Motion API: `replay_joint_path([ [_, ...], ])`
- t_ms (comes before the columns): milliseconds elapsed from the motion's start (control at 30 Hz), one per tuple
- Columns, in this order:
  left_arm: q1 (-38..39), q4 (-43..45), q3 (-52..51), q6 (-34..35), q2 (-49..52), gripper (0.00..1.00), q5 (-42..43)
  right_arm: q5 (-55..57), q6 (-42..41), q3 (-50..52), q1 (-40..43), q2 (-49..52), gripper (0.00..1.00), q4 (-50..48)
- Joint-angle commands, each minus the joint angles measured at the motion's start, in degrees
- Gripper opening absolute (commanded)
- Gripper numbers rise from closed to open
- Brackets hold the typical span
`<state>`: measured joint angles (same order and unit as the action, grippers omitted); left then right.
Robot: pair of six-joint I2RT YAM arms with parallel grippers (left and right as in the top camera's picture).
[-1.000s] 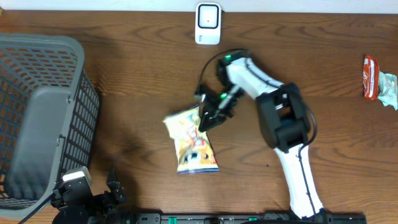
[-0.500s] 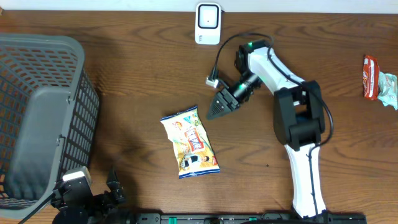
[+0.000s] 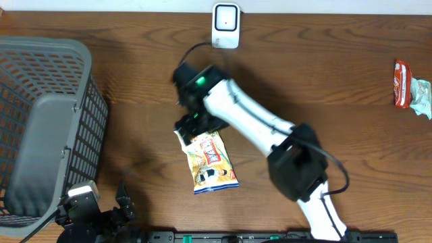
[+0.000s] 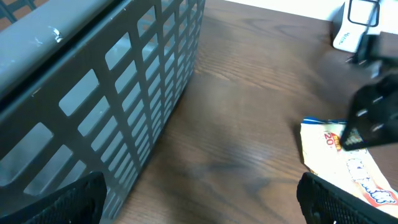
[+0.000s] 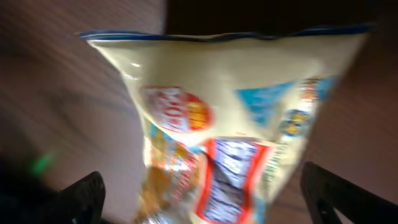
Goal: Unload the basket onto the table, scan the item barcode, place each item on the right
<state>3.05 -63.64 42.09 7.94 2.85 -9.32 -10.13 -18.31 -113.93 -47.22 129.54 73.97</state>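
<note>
The item, a yellow snack bag (image 3: 212,162) with a blue edge, lies flat on the wooden table. My right gripper (image 3: 194,125) hovers at the bag's far left end, fingers wide open. In the right wrist view the blurred bag (image 5: 230,112) fills the frame beneath the open right gripper (image 5: 205,208), which holds nothing. The white barcode scanner (image 3: 225,25) stands at the table's far edge. My left gripper (image 3: 123,200) sits open at the near left by the basket. Its wrist view shows the bag (image 4: 348,171), the scanner (image 4: 357,25) and the open left gripper (image 4: 199,211).
A large grey mesh basket (image 3: 40,121) takes up the left side, close to my left gripper; in the left wrist view the basket's wall (image 4: 112,93) fills the left half. A red and pale packet (image 3: 407,84) lies at the far right edge.
My right gripper let go of the bag's corner, opened and pulled back to the right, then swung left over the bag's far end. The bag settled on the table. The left arm stayed still.
</note>
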Motion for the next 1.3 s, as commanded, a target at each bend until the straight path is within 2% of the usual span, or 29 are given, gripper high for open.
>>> replay_joint_path([
  [0,-0.2,0.11,0.28,0.52,-0.22,0.98,-0.15,9.86,-10.88,0.44,-5.46,2.93,0.99,-1.38],
  [167,-0.2,0.11,0.28,0.52,-0.22,0.98,-0.15,13.27,-15.34,0.48,-10.25,6.69,0.99,-0.22],
  [333,-0.2,0.11,0.28,0.52,-0.22,0.98,-0.15,15.43,-19.32,0.48,-10.08,10.25,0.99,2.34],
  [467,-0.2,0.11,0.28,0.52,-0.22,0.98,-0.15,23.65,-26.12,0.46,-9.05,10.32,0.99,7.61],
  [733,-0.2,0.11,0.28,0.52,-0.22,0.98,-0.15,26.14,-27.32,-0.2,-8.57,8.59,0.99,13.77],
  [933,-0.2,0.11,0.28,0.52,-0.22,0.98,-0.15,25.97,-27.19,1.27,-8.39,8.48,0.99,11.08],
  [1033,-0.2,0.11,0.28,0.52,-0.22,0.98,-0.15,21.57,-26.1,7.21,-6.99,8.5,0.99,7.48],
  [1167,-0.2,0.11,0.28,0.52,-0.22,0.98,-0.15,11.37,-18.6,17.22,-3.02,8.5,0.99,2.16],
  [1200,-0.2,0.11,0.28,0.52,-0.22,0.98,-0.15,7.93,-15.54,19.34,-1.92,8.5,0.95,1.01],
  [1267,-0.2,0.11,0.28,0.52,-0.22,0.98,-0.15,1.75,-9.57,22.1,-0.7,8.5,0.73,-1.44],
])
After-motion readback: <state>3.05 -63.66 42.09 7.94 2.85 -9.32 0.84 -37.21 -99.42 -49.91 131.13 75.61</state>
